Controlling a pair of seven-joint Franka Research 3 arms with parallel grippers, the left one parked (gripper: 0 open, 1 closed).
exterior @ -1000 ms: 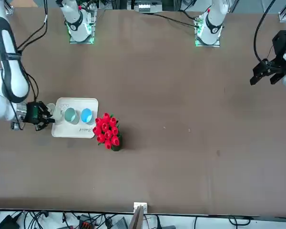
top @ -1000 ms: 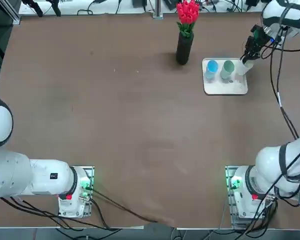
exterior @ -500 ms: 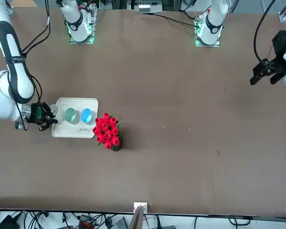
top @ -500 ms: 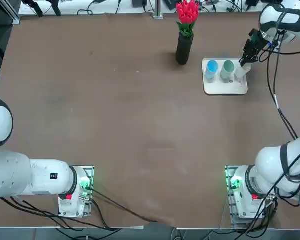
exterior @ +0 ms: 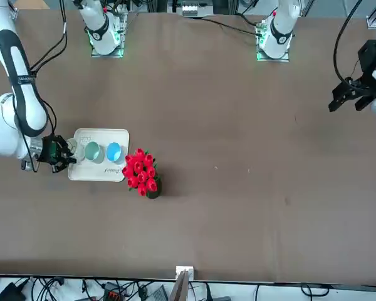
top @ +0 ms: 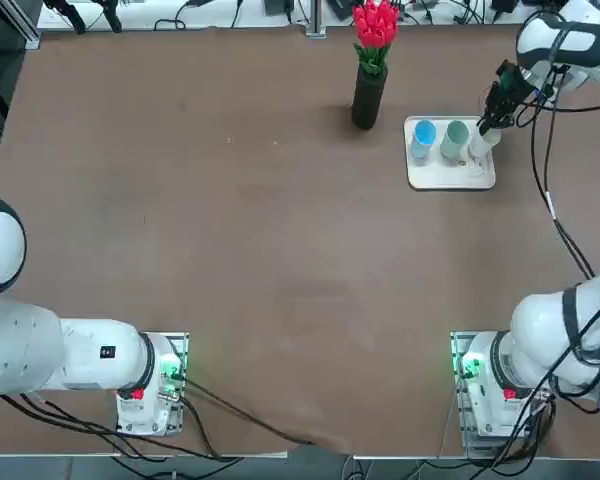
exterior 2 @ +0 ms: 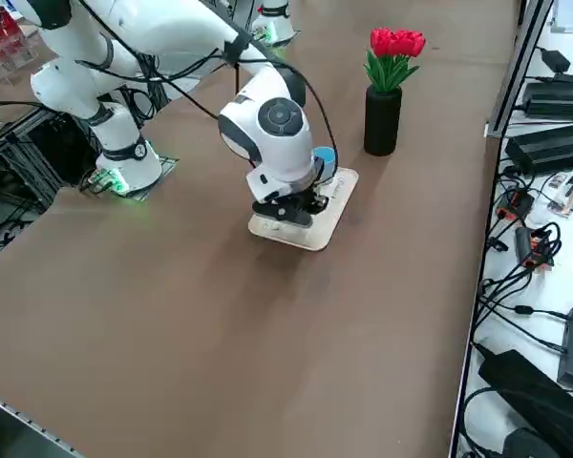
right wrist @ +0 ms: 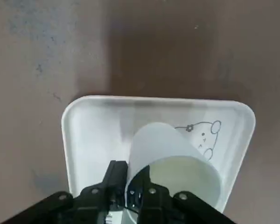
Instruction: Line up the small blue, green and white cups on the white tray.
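The white tray (top: 450, 176) lies at the table's far right. On it stand the blue cup (top: 423, 136) at the left and the green cup (top: 455, 138) in the middle. My right gripper (top: 490, 122) is shut on the rim of the white cup (top: 483, 141), over the tray's right part beside the green cup. In the wrist view one finger is inside the white cup (right wrist: 172, 158) and one outside, with the tray (right wrist: 93, 135) beneath. Whether the cup rests on the tray I cannot tell. The front view shows the gripper (exterior: 61, 153) at the tray's (exterior: 100, 173) edge.
A tall black vase with red flowers (top: 369, 95) stands just left of the tray, close to the blue cup. The table's far edge and right edge run near the tray. Cables hang from my right arm above the table's right side.
My right gripper has lowered the white cup a little over the tray beside the green cup. The blue and green cups have not moved.
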